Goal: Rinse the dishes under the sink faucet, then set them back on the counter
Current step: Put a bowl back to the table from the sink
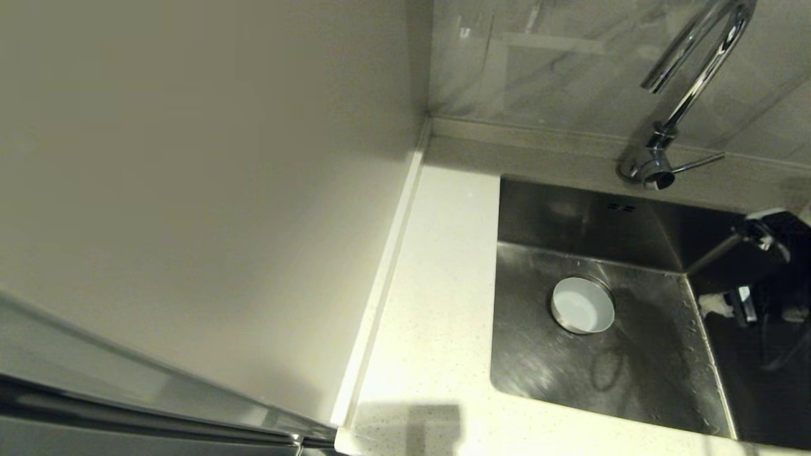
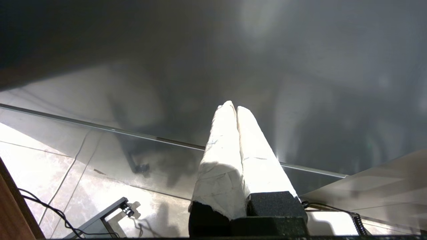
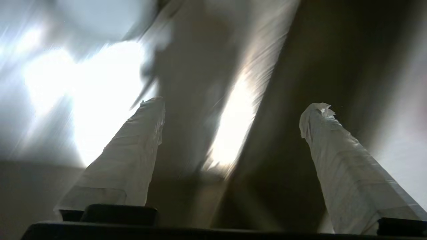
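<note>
One dish, a small pale blue bowl [image 1: 581,305] with a silvery outer side, rests slightly tilted over the drain in the sink [image 1: 633,373]. The chrome gooseneck faucet [image 1: 697,69] rises behind the basin, its thin lever [image 1: 697,163] pointing right. My right gripper [image 1: 728,305] is at the sink's right wall, to the right of the bowl and apart from it. In the right wrist view the right gripper [image 3: 235,104] is open, its white-wrapped fingers [image 3: 133,153] wide apart with nothing between them. My left gripper [image 2: 235,106] is shut and empty, away from the sink.
The white speckled counter [image 1: 431,285] runs along the sink's left side and front, bordered by a low raised strip [image 1: 386,272] and a plain cream wall panel [image 1: 190,177]. A tiled wall [image 1: 538,57] stands behind the faucet.
</note>
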